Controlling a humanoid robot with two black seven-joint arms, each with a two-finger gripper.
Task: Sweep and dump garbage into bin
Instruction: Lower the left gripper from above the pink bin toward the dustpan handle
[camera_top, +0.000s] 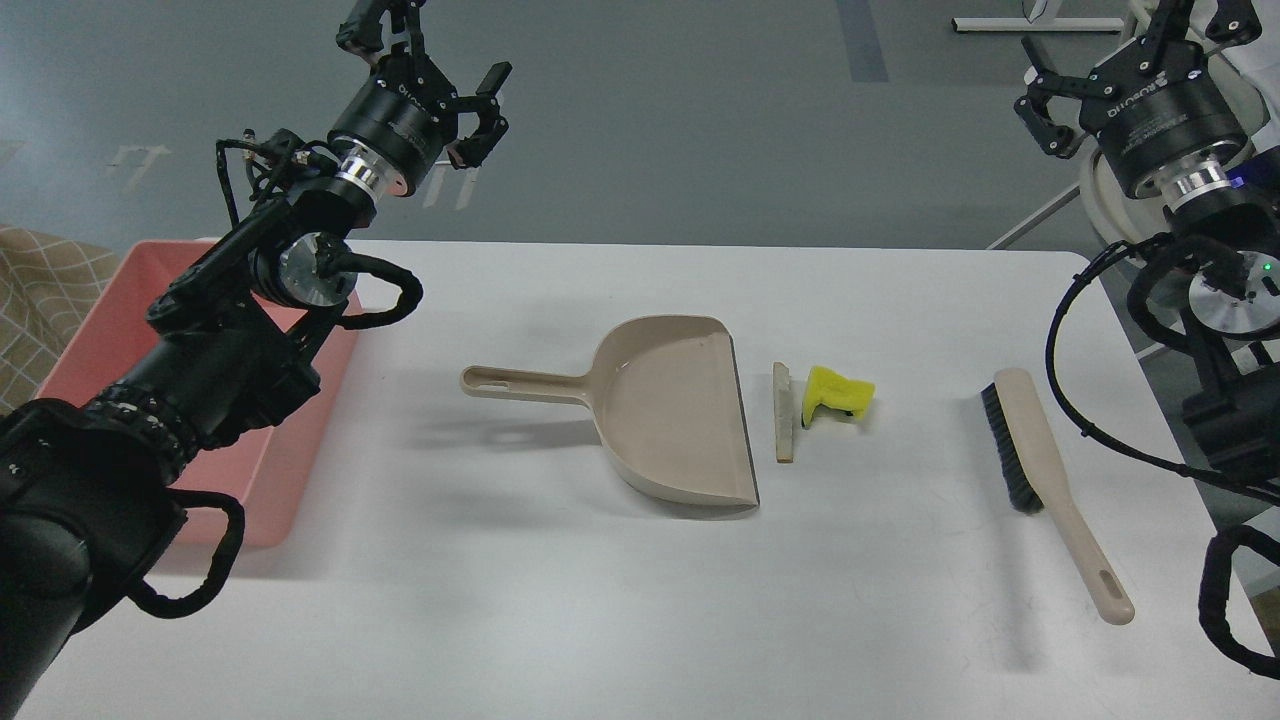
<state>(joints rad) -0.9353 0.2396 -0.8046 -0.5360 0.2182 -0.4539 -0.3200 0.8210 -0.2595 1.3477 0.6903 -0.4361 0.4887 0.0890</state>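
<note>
White table (620, 600), matte, bare near the front edge. Salmon-pink plastic bin (110, 330) at far left, under the left arm. Beige dustpan (680, 410) mid-table; wedge slice (784, 412) and crumpled yellow scrap (838, 395) just right of its lip. Left gripper (440, 70) and right gripper (1120, 60) raised, fingers spread, empty, well apart from garbage.

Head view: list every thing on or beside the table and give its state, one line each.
Dustpan: empty, flat on table, mouth facing the garbage.
Yellow scrap: crumpled, on table, outside the dustpan.
Pale slice: on table just outside the dustpan's lip.
Brush: lying on table, not held.
Pink bin: at table's left, partly hidden by the arm.
Left gripper: raised, open, empty.
Right gripper: raised, open, empty.
</note>
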